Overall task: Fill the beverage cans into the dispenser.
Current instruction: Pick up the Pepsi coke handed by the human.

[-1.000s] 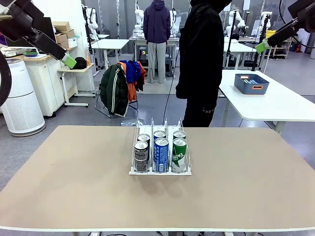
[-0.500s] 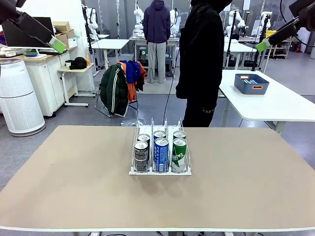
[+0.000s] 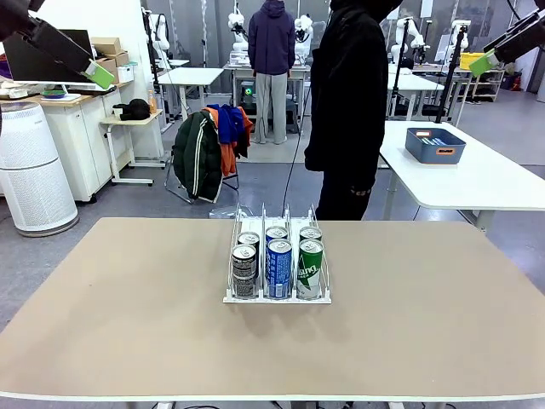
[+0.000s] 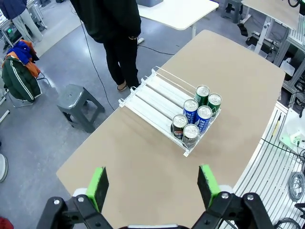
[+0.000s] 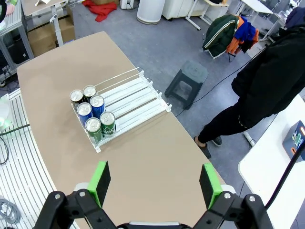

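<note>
Beverage cans (image 3: 278, 260): six, two rows of three, at near end of dispenser (image 3: 230, 298) | dispenser: at middle of far edge, wide bare surface on the other sides | person (image 3: 349, 102): stands at far edge | left end effector (image 4: 153, 177): released, high above bench | right end effector (image 5: 154, 177): released, high above bench

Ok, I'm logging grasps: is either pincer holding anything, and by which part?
Nothing is held: left pincer and right pincer are open and empty, high above the slim aluminium cans.
</note>
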`<state>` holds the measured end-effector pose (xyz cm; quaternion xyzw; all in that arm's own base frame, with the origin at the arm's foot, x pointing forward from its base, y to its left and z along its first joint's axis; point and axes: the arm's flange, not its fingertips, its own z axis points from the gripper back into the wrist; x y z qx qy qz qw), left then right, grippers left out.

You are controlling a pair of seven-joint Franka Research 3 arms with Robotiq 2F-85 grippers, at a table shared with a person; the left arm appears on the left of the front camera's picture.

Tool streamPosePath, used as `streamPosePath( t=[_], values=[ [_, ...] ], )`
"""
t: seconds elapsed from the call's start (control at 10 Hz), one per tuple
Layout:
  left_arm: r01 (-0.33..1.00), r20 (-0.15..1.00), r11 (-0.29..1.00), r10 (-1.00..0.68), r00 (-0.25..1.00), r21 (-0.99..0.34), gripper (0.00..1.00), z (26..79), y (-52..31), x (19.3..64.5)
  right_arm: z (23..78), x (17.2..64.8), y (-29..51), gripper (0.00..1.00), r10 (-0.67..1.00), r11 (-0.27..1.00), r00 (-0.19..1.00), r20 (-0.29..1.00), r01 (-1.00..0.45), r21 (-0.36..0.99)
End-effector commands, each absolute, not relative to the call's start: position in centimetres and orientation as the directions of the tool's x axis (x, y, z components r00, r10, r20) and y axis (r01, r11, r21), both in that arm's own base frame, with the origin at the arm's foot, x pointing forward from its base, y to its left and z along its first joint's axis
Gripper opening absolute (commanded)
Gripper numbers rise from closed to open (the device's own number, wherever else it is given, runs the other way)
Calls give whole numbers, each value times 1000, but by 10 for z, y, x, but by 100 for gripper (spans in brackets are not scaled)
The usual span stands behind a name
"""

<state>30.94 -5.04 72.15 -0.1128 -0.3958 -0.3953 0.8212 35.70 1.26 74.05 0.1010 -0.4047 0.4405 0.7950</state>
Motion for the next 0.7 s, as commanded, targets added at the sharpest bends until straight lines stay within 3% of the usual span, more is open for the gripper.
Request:
streamPosePath(
  t=[0.0,0.6],
  values=[
    [753,768,644,-548,333,133,100,717,-43,308,740,365,15,100,624,596,313,716,-783,-177],
    [739,739,662,-560,374,128,100,722,-50,309,741,357,13,100,619,592,284,732,-782,-196]
  ],
)
